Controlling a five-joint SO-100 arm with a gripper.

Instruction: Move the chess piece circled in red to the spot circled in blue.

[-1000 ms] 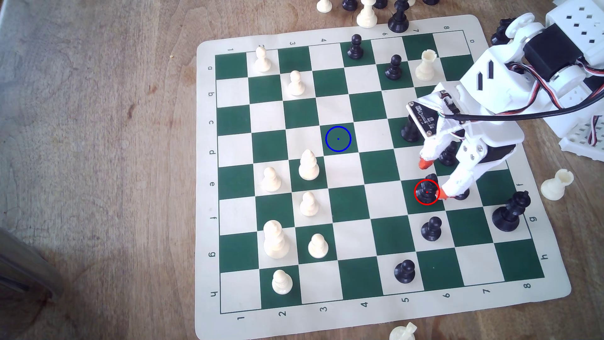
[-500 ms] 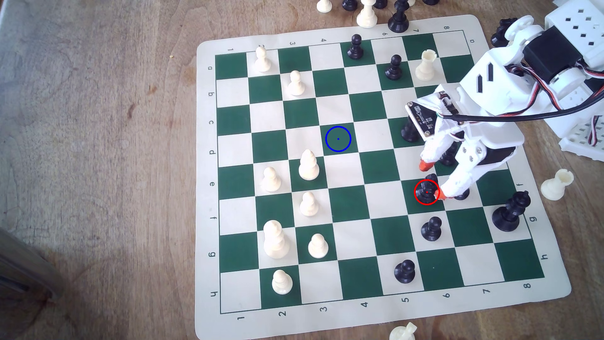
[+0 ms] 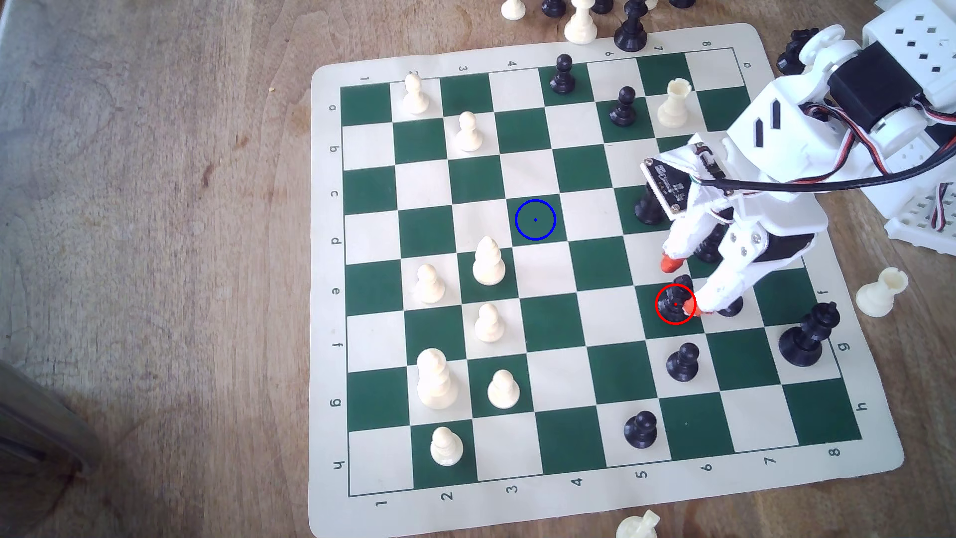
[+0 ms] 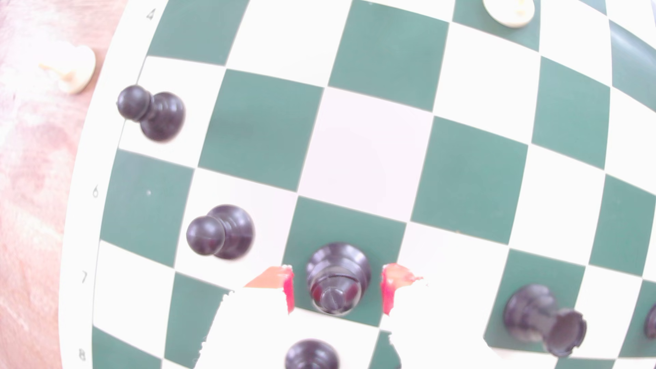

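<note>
The chess piece (image 3: pixel 674 299) stands upright on its red-ringed green square, between the orange-tipped fingers of the gripper (image 3: pixel 678 286), which is spread wide with a gap either side of the piece, as the wrist view (image 4: pixel 337 280) confirms. To grasp well, I would centre the collars, then close evenly so the piece doesn't tip toward the black pawn (image 3: pixel 683 362) just beside it. Compared with a second ago, one fingertip has edged closer. The spot (image 3: pixel 535 220) lies well apart from the piece.
</note>
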